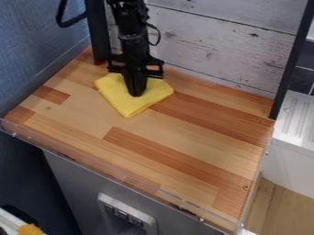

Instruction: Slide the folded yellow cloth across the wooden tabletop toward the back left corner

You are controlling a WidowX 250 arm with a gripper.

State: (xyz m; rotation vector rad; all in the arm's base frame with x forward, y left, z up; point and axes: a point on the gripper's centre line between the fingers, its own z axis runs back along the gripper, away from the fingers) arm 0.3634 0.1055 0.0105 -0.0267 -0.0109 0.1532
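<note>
Clock positions are referenced to the camera view, with 12 o'clock at its top edge. The yellow, soft, roughly square cloth (155,91) lies flat on the wood-block bench (184,137), toward its 11 to 12 o'clock edge. The longer extent of the cloth runs roughly from 9 to 3 o'clock; 1 corner points toward 6 o'clock, and another toward 3 o'clock.

The black 2-finger gripper (135,95) hangs from the arm entering at 11 to 12 o'clock. It points to 6 o'clock, tips over the cloth. Its 2 fingers stand together; whether cloth is pinched between them cannot be determined.

The whitewashed plank panel (215,50) stands behind the bench at 1 o'clock, between 2 dark upright posts. The white ribbed surface (299,119) is at 3 o'clock, beyond the bench edge.
</note>
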